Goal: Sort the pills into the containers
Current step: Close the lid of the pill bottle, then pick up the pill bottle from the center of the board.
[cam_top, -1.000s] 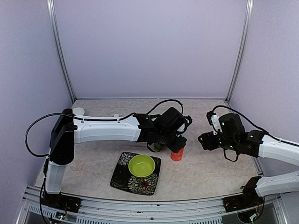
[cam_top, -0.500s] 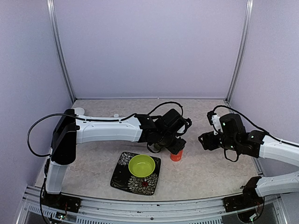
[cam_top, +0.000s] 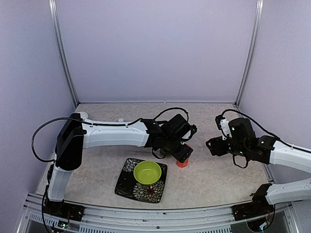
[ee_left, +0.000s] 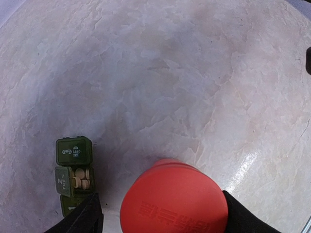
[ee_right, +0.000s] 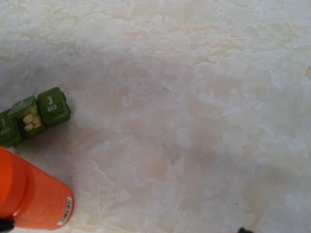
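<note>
A black flower-patterned plate (cam_top: 125, 183) sits nearest the arm bases, carrying a lime-green bowl (cam_top: 147, 174). Just beyond its far right corner an orange bottle (cam_top: 183, 163) with a red cap stands upright on the marbled desk (cam_top: 218, 179).

The left hand (cam_top: 181, 154) hangs over the bottle. In its wrist view the two fingers (ee_left: 87, 218) are spread on either side of the cap, and a strip of desk shows between the left finger and the bottle, so nothing is pinched.

The dark green pillbox (ee_left: 74, 167) lies flat on the desk near the bottle without touching it. It is a strip of three square compartments. The middle one shows pale round pills (ee_left: 80, 178), and the numbered end one is shut.

The right hand (cam_top: 214, 145) hovers well to the right of the bottle. Its fingers are apart and hold nothing, and only a dark tip shows at the bottom edge of its wrist view.
</note>
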### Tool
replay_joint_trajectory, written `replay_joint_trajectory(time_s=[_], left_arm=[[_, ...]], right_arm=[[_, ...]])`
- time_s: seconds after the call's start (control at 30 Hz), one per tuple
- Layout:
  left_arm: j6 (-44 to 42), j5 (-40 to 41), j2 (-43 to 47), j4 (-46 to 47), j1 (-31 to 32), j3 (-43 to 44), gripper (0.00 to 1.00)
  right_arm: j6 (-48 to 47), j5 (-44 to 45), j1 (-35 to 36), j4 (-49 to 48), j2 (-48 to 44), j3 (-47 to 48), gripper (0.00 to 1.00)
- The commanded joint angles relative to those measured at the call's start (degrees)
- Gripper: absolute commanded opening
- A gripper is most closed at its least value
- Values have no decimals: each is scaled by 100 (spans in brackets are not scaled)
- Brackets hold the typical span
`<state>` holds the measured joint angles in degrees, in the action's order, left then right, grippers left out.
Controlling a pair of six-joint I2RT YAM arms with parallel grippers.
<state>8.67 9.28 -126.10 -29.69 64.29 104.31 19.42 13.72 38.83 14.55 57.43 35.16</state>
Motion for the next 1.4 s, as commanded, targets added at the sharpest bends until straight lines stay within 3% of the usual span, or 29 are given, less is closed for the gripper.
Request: replay_joint_trajectory(time_s=[0.0,0.37,0.6,0.87,1.13,1.37], left_arm=[[-50,-78,-100,-62,-48,126,77],[-47,-376,-289,-41,-111,125,76],[-49,-450,-337,-19,-161,160,64],[-79,-496,-237,110,-204,105,53],[-340,-603,289,304,-224,10,48],[-652,-890,805,213,-234,-23,48]], right_arm=[[28,-66,-60,-162,-13,-53,71],[18,-80,-60,-182,-4,-93,73],[18,-93,-60,-199,-1,-97,75],[-119,-374,-60,-439,-14,-187,87],[-672,-1289,-60,-1421,-227,-641,94],[-1210,-2257,-60,-2949,-879,-1573,100]])
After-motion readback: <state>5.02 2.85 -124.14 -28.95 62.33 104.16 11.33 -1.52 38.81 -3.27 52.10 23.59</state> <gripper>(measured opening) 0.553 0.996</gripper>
